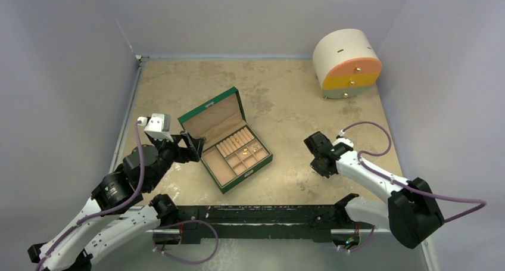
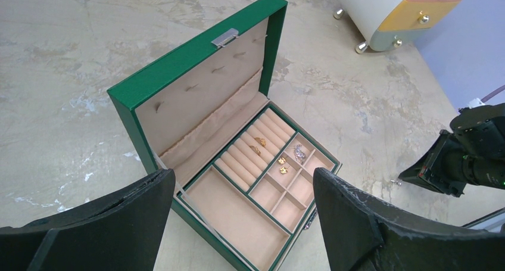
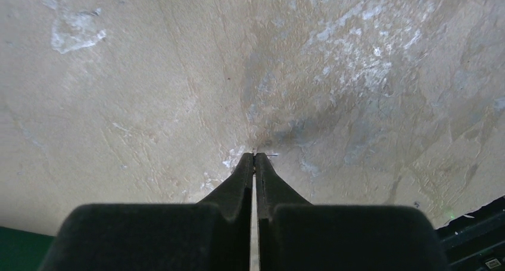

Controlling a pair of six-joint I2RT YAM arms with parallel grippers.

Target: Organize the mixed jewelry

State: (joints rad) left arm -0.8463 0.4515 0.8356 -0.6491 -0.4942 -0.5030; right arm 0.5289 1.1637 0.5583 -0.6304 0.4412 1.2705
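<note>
The green box (image 1: 206, 109) with tan compartments stands open at the table's middle. In the left wrist view (image 2: 178, 68) it holds gold rings (image 2: 258, 145) on the ring rolls, gold earrings (image 2: 283, 165) in one small compartment and a silver piece (image 2: 299, 154) in the one beside it. My left gripper (image 1: 190, 146) is open and empty, just left of the box, its jaws (image 2: 244, 223) wide apart by the box's left corner. My right gripper (image 1: 320, 164) is down at the table right of the box, shut (image 3: 254, 156) on a tiny silver earring (image 3: 269, 155) whose thin pin sticks out of the tips.
A round white-and-orange drawer cabinet (image 1: 346, 62) stands at the back right and shows in the left wrist view (image 2: 399, 12). Grey walls close in the table on the left, back and right. A black rail (image 1: 268, 214) runs along the near edge.
</note>
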